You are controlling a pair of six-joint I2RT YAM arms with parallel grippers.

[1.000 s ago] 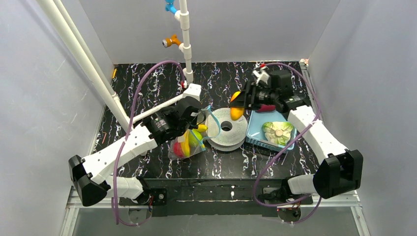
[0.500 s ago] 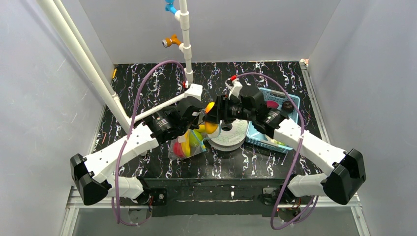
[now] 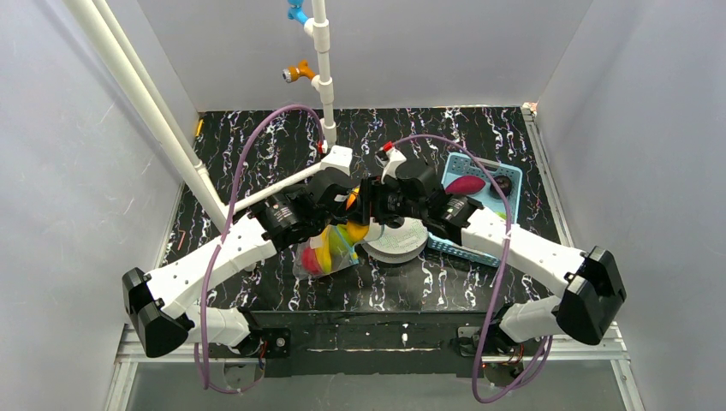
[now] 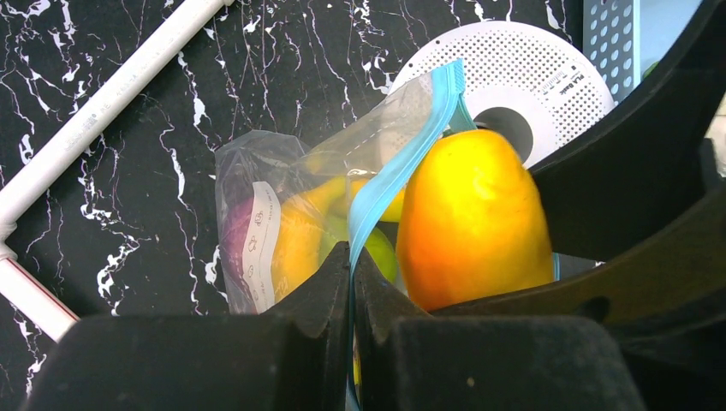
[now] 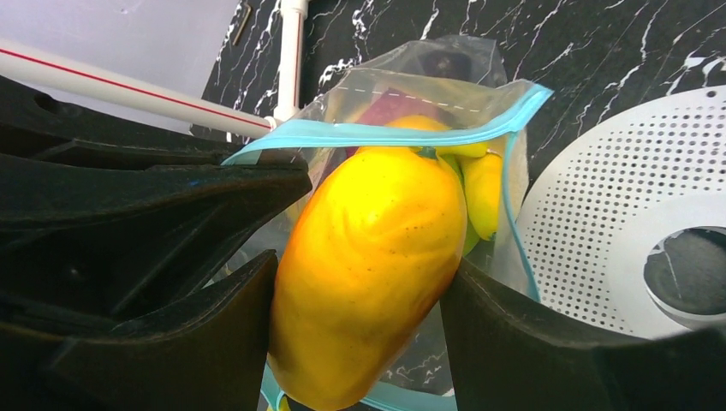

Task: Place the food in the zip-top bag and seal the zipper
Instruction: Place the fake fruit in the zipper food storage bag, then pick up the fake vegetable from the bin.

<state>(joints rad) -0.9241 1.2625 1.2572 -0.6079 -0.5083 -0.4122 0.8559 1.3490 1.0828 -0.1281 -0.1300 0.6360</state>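
Observation:
The clear zip-top bag [image 3: 328,254] lies left of centre with a red, a yellow and a green piece inside. My left gripper [image 3: 347,208] is shut on its teal zipper strip [image 4: 402,163] and holds the mouth up; the jaws [image 4: 352,257] pinch the strip. My right gripper [image 3: 370,214] is shut on the yellow-orange piece [image 5: 372,257], which sits at the open mouth of the bag [image 5: 428,86], just inside the zipper [image 5: 385,133]. The same piece [image 4: 471,218] shows right beside the strip in the left wrist view. A banana [image 5: 484,193] and a purple piece [image 4: 235,231] lie deeper in the bag.
A white perforated disc [image 3: 398,240] lies right of the bag, under my right arm. The light-blue basket [image 3: 484,164] at the right holds a magenta piece [image 3: 465,184] and a dark piece. A white pipe [image 3: 257,195] runs diagonally behind the left arm.
My right arm has swung left from over the basket, carrying the yellow-orange piece across the disc to the bag's mouth. The left gripper has stayed shut on the zipper strip.

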